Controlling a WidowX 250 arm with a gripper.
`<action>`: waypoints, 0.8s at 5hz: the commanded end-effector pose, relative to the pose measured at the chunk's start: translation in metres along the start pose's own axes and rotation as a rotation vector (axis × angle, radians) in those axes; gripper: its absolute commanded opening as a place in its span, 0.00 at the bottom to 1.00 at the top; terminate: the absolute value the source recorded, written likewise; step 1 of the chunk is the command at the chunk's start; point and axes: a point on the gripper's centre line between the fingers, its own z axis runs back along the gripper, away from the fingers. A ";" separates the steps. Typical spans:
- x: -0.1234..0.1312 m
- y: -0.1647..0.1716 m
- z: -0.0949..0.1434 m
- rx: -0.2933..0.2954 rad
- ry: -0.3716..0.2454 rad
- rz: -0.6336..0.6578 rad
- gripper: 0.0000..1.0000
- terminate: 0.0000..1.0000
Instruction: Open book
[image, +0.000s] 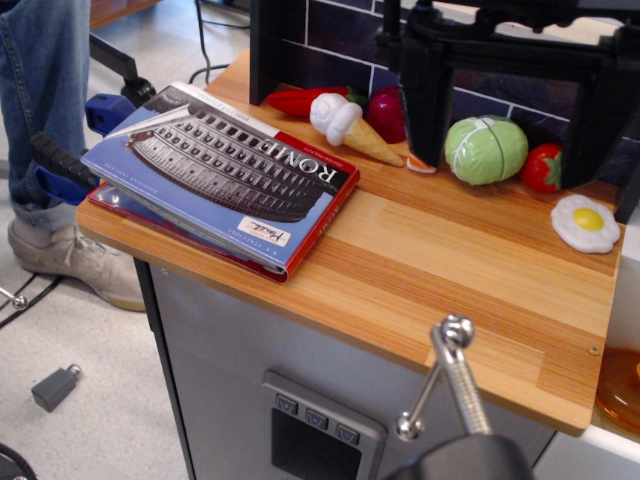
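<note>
The book (225, 165) lies shut on the left end of the wooden counter (450, 270). Its blue cover faces up, with a grey Colosseum picture and the white title "ROME". It rests on a thin red-edged book (322, 222) and overhangs the counter's left edge. My gripper (508, 170) hangs at the back right of the counter, well to the right of the book. Its two black fingers (425, 110) stand wide apart, open and holding nothing, with a green toy cabbage between them.
Toy food lines the back wall: a red pepper (300, 100), an ice-cream cone (350, 128), the cabbage (487, 150), a tomato (542, 168) and a fried egg (585, 223). A chrome lever (455, 380) rises in the foreground. A person's leg (45, 120) stands at the left.
</note>
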 end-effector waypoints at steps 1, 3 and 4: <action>0.000 0.000 0.000 0.000 0.000 0.000 1.00 0.00; 0.039 0.063 0.027 -0.057 -0.051 -0.074 1.00 0.00; 0.070 0.110 0.032 -0.131 -0.106 -0.103 1.00 0.00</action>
